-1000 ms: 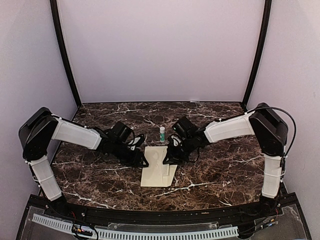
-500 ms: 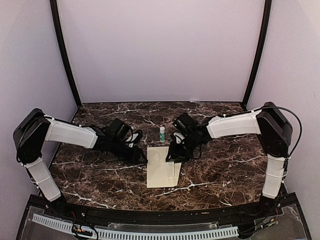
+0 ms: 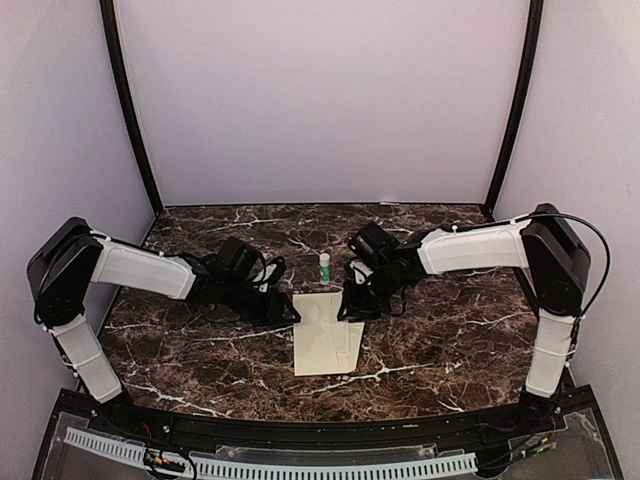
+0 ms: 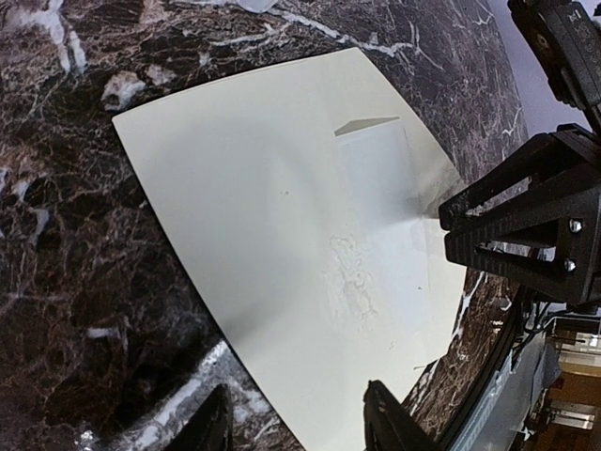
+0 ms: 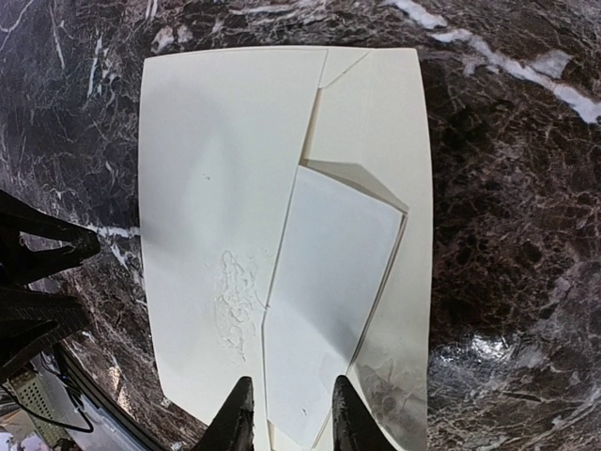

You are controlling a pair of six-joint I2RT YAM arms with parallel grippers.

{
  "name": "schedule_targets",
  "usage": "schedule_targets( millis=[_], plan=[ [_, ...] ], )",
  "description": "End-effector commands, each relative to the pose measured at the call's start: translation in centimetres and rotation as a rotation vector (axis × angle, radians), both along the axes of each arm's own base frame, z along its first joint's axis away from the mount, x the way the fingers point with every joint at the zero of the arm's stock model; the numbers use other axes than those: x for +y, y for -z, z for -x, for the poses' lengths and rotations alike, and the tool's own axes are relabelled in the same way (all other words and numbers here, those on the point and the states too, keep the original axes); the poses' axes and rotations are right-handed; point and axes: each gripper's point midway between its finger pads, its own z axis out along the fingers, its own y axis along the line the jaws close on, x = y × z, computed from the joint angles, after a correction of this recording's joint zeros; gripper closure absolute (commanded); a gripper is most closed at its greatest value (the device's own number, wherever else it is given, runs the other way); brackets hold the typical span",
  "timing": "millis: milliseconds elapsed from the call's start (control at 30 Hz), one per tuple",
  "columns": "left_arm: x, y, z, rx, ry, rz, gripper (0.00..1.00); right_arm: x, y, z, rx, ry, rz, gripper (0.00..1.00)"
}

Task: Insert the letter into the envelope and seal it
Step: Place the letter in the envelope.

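Dark marble with white veins covers the table, closed in by pale lilac walls and two black posts at the back corners. The envelope lies flat at mid-table with its long sides running near to far, in front of and between the two hands. It is plain cream paper, smooth, with a faint embossed emblem on its left half. On its right half sits a paler rectangular panel, apparently the folded letter. No print or border shows on the upturned face, and a small triangular fold casts a shadow at its far end.

The left hand is at the envelope's far left corner, fingers half open and closing, grasping nothing. The right hand meets the far right edge with its tips parted a little, and no paper is seen clamped between them.

A small green glue stick with a white cap stands upright just behind the envelope's far edge, between the hands. Broad stretches of marble lie to the left, right and front of the envelope.
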Motion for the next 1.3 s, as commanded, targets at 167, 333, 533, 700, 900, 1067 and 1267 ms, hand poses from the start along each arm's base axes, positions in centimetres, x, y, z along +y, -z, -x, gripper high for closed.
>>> schedule_targets(
  millis=[167,333,533,700,900,1067,1267],
  plan=[
    [-0.4,1.2,0.7,0.035,0.019,0.013,0.59,-0.1,0.5,-0.3,-0.021,0.001,0.010,0.74],
    [-0.4,1.8,0.8,0.046,0.023,0.006,0.60,-0.2,1.2,-0.2,-0.012,0.000,0.015,0.72],
    [-0.7,2.4,0.9,0.058,0.035,0.001,0.61,0.1,1.8,-0.1,-0.004,-0.003,0.010,0.70],
    [-0.9,2.7,0.9,0.060,0.042,-0.002,0.62,0.0,2.4,-0.1,0.002,-0.001,0.021,0.70],
    [-1.1,3.1,1.0,0.067,0.050,-0.008,0.65,-0.1,2.8,-0.1,0.003,-0.003,0.030,0.71],
    [-1.1,3.3,1.1,0.070,0.053,-0.012,0.66,0.1,3.2,0.0,0.007,-0.010,0.028,0.74],
    [-1.2,3.6,1.1,0.074,0.054,-0.017,0.67,0.4,3.4,-0.2,0.005,-0.020,0.022,0.74]
  ],
)
